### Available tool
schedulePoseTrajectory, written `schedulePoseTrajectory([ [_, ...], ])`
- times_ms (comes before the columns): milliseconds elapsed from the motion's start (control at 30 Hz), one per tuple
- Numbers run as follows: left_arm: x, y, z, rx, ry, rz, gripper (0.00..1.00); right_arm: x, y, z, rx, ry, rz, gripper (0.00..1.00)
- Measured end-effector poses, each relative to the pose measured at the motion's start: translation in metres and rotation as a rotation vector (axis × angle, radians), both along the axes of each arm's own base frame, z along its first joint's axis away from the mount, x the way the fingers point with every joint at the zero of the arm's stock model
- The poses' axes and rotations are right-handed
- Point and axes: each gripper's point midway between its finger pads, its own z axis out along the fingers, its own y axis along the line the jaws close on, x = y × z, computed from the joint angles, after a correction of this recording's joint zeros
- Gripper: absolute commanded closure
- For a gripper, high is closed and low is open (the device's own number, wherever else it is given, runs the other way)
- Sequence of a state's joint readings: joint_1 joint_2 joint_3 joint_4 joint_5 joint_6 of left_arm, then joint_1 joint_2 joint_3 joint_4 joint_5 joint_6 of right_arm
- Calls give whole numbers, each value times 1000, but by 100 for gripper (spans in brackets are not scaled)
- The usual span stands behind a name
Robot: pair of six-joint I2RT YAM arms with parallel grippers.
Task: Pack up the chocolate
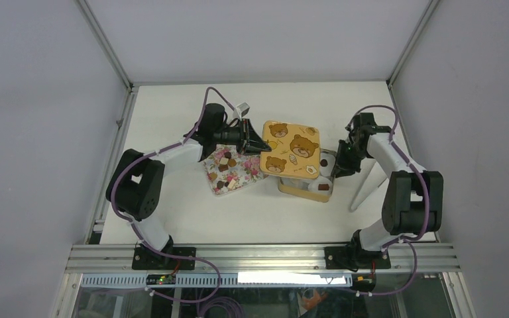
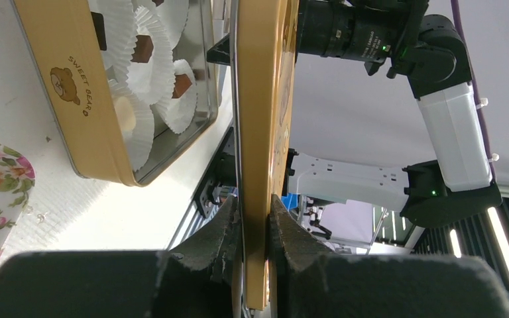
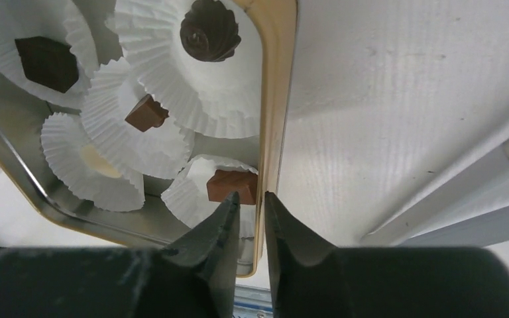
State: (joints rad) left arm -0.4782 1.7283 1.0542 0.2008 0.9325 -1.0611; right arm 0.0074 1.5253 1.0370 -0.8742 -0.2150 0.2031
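A: Checking hidden stuff first. From above, the lid covers most of the tin. Only the tin's near wall and right side show.

B: Lid held?

A: Yes. The left gripper is clenched on the lid's edge, and the lid is clear of the tin. The left wrist view sees it edge-on, so the bear print barely shows.

B: Right gripper?

A: Opening around the tin's right wall, one finger inside and one outside.

B: Where's the chocolate?

A: Two places. Some sits in white paper cups inside the tin. More lies on the floral tray, on the desk just left of the tin.

B: Orientation?

A: Going by the right wrist view:
- A brown block sits just above the inner fingertip, against the tin wall, with its long side running left-right across the picture.
- A smaller brown piece is tipped up on a corner.
- A dark square block lies flat at upper left.
- A round fluted one at the top has no long axis.
- A pale piece is hard to make out against its cup.

B: Tray pieces?

A: Too small from above to tell shape or direction. In the left wrist view the tray is cut off at the left edge, and the upper cups are cropped.
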Motion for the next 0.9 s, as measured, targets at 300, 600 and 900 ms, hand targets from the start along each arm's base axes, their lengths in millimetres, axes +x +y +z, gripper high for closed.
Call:
schedulePoseTrajectory([
  [300,11,-5,-27,57,25,-20,100,3,3,32,48,-94,-45,44],
  [600,15,-10,-32,91,11,-70,100,14,5,127,329,-400,-166,24],
  [900,13,-54,-46,99,-7,-163,100,7,14,97,385,-289,-181,22],
])
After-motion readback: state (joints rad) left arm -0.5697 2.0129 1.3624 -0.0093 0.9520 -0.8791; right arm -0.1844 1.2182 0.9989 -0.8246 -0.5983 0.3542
